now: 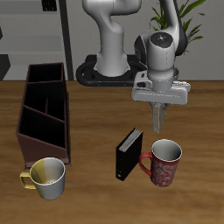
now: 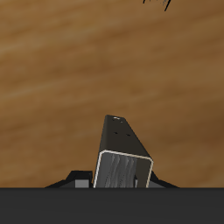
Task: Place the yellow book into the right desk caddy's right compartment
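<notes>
yellow mug (image 1: 48, 178) and red mug (image 1: 163, 163) listed nearest the front edge; book (image 1: 129, 153), cover reading dark, stood upright just beside the red mug; gripper (image 1: 157, 128) held above them, fingers drawn narrow, nothing gripped; desk caddy (image 1: 44, 109) set farther back, well apart from the book

White glossy arm (image 1: 114, 35); grey tool (image 1: 157, 122); black base (image 1: 105, 74)

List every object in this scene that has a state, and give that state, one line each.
Gripper: shut, holding nothing, above the table.
Book: standing upright, untouched.
Caddy: open-topped, compartments empty.
Red mug: upright, empty.
Yellow mug: upright, empty.
</notes>
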Robot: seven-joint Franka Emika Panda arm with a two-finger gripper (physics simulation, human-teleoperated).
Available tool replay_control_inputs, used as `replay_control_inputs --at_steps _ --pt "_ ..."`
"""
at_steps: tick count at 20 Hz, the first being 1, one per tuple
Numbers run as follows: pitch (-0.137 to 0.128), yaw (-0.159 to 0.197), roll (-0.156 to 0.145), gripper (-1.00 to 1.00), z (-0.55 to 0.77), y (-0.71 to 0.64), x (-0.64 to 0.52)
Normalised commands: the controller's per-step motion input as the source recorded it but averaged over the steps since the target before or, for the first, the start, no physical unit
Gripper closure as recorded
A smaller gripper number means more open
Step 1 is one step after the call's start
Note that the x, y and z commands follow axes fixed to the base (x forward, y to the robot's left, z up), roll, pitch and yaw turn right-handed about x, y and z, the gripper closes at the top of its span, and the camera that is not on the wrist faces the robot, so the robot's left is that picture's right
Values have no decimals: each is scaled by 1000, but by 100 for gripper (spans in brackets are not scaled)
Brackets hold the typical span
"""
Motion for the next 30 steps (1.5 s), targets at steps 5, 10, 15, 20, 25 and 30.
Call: replay_control_inputs --at_steps 5,10,15,20,25,30 --pt "-37 10 -5 100 249 -103 39" --pt "-53 25 15 100 592 -214 -21" --pt "-67 31 -18 100 543 -295 -14" --pt "-88 59 -27 100 674 -474 -84" --pt "-148 71 -37 100 646 -489 -249" --pt "-53 61 -59 100 277 -436 -88"
